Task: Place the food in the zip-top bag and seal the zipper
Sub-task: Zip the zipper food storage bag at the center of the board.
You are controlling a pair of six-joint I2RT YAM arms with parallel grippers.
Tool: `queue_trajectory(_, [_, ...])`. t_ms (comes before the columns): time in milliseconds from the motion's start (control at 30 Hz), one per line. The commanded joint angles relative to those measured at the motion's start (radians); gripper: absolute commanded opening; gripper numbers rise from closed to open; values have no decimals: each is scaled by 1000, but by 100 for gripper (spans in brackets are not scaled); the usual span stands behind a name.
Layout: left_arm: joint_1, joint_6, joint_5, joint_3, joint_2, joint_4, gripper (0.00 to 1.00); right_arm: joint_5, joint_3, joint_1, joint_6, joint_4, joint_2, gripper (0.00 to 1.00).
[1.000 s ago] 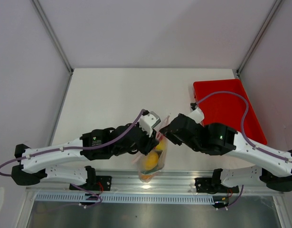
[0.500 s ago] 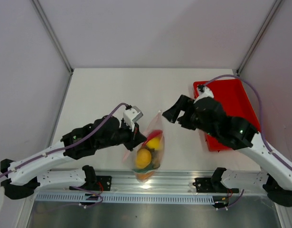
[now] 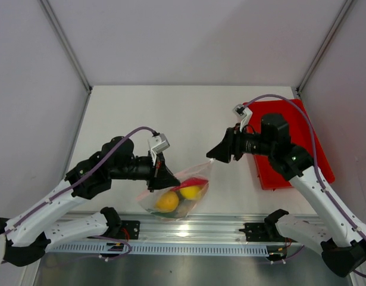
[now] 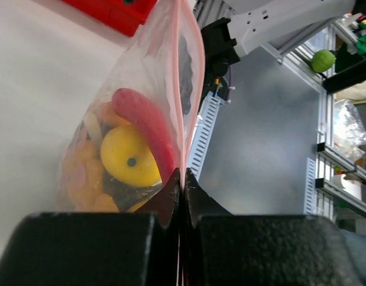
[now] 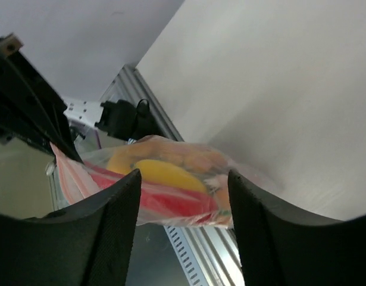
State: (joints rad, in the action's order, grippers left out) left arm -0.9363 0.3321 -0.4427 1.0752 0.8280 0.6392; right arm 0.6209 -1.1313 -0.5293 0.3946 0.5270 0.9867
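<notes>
The zip-top bag [image 3: 178,198] hangs over the table's front edge, tilted, holding the food: yellow lemons [image 3: 167,201], a red chili [image 4: 148,126] and orange pieces [image 4: 81,176]. My left gripper [image 3: 161,176] is shut on the zipper [image 4: 184,89] at the middle of the bag's top edge; in the left wrist view [image 4: 183,174] the jaws pinch the pink strip. My right gripper [image 3: 213,155] is open at the bag's upper right corner. In the right wrist view [image 5: 183,176] the bag [image 5: 165,190] shows between and beyond the spread fingers; I cannot tell whether they touch it.
The red tray [image 3: 290,140] lies at the right side of the table, behind my right arm. The metal rail [image 3: 183,229] runs along the front edge below the bag. Grey walls enclose the table on three sides.
My left gripper has pulled left with the bag, which has swung from hanging upright to a flatter tilt. My right gripper left the bag's top, lifted back right, and now faces its right corner.
</notes>
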Motion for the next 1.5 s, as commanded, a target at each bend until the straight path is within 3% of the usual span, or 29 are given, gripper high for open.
queue_trajectory(0, [36, 41, -163, 9, -26, -84, 1, 211, 68, 5, -82, -183, -83, 60])
queue_trajectory(67, [53, 67, -212, 14, -23, -84, 0, 240, 94, 9, -102, -222, -109, 52])
queue_trajectory(300, [114, 136, -287, 11, -32, -110, 1, 310, 70, 123, -114, -196, -148, 47])
queue_trajectory(400, [137, 139, -313, 22, -36, -107, 1, 350, 74, 182, -114, -206, -166, 38])
queue_trajectory(500, [163, 153, -366, 57, -36, -108, 1, 486, 100, 244, -13, -360, -157, 40])
queue_trajectory(533, [166, 160, -384, 58, -36, -111, 1, 544, 116, 244, 16, -401, -145, 46])
queue_trajectory(667, [175, 176, -422, 100, -29, -121, 1, 597, 93, 201, 21, -470, -122, 59])
queue_trajectory(900, [206, 222, -502, 124, -9, -171, 1, 632, 33, 49, -46, -455, -79, 49])
queue_trajectory(1100, [212, 254, -542, 135, 17, -214, 1, 617, 34, 5, -46, -489, -72, 43])
queue_trajectory(1167, [214, 266, -551, 129, 20, -234, 0, 617, 36, -3, -40, -499, -72, 40])
queue_trajectory(1267, [215, 274, -554, 124, 20, -248, 1, 609, 39, -12, -30, -515, -69, 24])
queue_trajectory(1300, [215, 275, -554, 121, 22, -248, 1, 602, 42, -17, -17, -515, -69, 10])
queue_trajectory(1367, [215, 283, -559, 109, 19, -263, 0, 574, 53, -20, -5, -557, -79, 0])
queue_trajectory(1467, [217, 283, -554, 85, 16, -263, 1, 518, 85, -21, 44, -600, -89, 0])
